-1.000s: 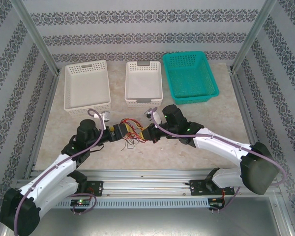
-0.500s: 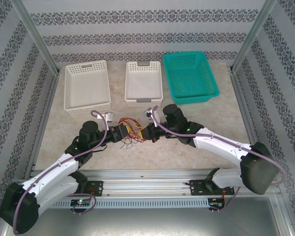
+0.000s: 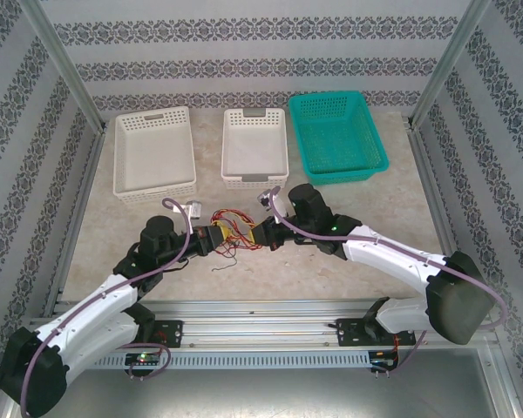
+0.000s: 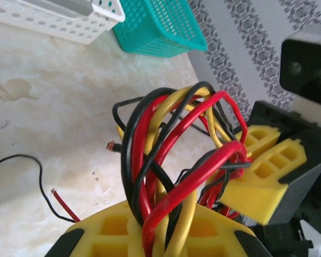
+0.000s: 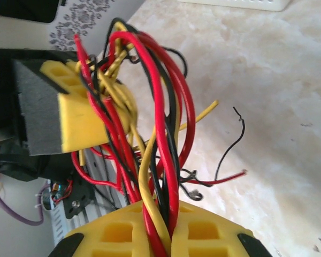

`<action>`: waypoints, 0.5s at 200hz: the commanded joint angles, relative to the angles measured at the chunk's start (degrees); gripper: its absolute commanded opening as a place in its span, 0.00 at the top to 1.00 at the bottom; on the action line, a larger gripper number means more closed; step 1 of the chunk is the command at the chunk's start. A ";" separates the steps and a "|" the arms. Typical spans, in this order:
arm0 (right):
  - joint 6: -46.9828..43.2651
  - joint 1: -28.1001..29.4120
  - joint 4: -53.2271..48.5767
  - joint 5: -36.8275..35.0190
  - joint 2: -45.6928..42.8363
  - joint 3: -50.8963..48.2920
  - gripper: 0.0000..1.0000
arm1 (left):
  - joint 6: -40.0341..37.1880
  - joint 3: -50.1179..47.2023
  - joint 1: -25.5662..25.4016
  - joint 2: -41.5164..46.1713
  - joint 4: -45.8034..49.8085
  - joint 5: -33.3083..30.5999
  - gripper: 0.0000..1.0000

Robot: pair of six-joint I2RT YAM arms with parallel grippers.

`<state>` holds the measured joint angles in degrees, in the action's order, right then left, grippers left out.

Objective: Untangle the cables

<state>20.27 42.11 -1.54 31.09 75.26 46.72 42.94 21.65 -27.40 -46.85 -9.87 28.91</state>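
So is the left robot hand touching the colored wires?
Touching. In the left wrist view the left gripper is shut on the cables, which are pinched between its yellow pads.

- A lab-style robot test cell: aluminium frame posts (image 3: pixel 65 65) enclose patterned wall panels (image 3: pixel 261 52).
- Marble-look table (image 3: pixel 392 205), with plastic baskets (image 3: pixel 154 190) lined up beyond the left gripper (image 3: pixel 220 233).

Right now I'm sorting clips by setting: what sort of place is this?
Likely a lab robot cell, not a home: aluminium frame post, patterned backdrop wall, teal basket on a table.
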 commanded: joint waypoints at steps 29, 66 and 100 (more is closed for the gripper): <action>-5.48 -1.49 -14.03 -17.39 0.83 4.83 1.00 | -8.71 7.13 -0.40 1.44 19.45 -5.09 1.00; -10.25 -0.79 -25.67 -34.19 3.80 11.54 1.00 | -10.09 10.29 -0.40 -1.25 26.14 -5.64 1.00; -11.58 1.32 -30.94 -49.61 5.14 15.82 1.00 | -10.31 11.24 -1.07 -3.78 28.10 -4.44 1.00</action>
<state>11.11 45.50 -20.43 7.09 79.83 60.31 34.98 31.97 -28.16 -50.17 8.16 26.33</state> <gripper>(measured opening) 0.097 0.092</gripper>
